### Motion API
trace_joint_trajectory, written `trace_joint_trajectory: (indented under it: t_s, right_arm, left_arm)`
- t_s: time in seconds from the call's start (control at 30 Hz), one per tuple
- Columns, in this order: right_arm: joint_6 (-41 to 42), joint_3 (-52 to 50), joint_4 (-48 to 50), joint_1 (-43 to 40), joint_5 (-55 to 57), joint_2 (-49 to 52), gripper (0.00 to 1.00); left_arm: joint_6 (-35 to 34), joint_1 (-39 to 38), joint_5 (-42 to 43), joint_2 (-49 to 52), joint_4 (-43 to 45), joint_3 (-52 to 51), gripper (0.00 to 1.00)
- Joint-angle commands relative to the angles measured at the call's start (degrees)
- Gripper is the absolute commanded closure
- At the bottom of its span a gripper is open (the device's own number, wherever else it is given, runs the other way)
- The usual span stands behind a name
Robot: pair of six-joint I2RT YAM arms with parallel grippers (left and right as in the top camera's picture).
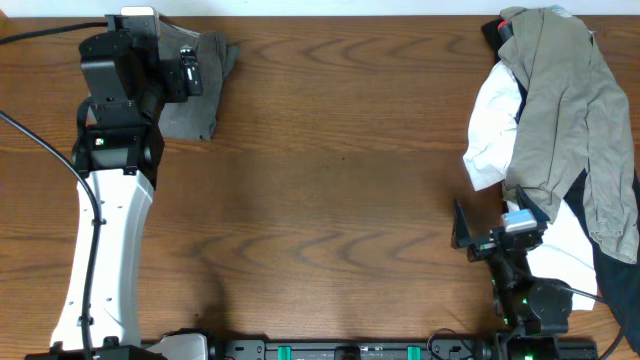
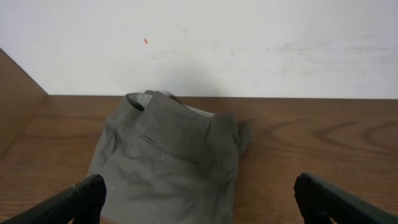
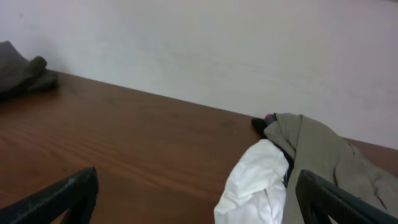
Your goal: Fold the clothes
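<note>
The mid-grey shorts (image 1: 200,95) lie folded in a compact bundle at the table's far left corner. In the left wrist view the shorts (image 2: 168,155) show a stitched pocket and a pale waistband edge on top. My left gripper (image 1: 188,70) hovers over them, open and empty, with its fingers (image 2: 202,205) spread on either side of the bundle's near end. My right gripper (image 1: 495,228) is open and empty at the near right, just left of a pile of clothes. The pile holds a khaki-tan garment (image 1: 570,110), a white one (image 1: 492,135) and a navy one (image 1: 612,275).
In the right wrist view the white garment (image 3: 255,183) and the khaki garment (image 3: 323,155) lie between and beyond my right fingers (image 3: 202,202). The grey shorts (image 3: 22,71) show far off at the left. A pale wall runs behind the wooden table (image 1: 340,180).
</note>
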Motion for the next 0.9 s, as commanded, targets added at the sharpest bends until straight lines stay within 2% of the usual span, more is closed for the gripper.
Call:
trace_joint_trajectory:
  t_s: [0.0, 0.27, 0.87]
  right_arm:
    - [1.1, -1.2, -1.6, -0.3, 2.1, -1.9, 0.01]
    - [1.1, -1.2, -7.5, 0.7, 2.8, -5.0, 0.01]
    - [1.0, -1.2, -7.2, 2.1, 2.8, -4.9, 0.01]
  left_arm:
    - [1.0, 0.0, -0.5, -0.2, 0.0, 0.2, 0.02]
    - [1.0, 0.0, -0.5, -0.2, 0.0, 0.2, 0.02]
    - [1.0, 0.0, -0.5, -0.2, 0.0, 0.2, 0.02]
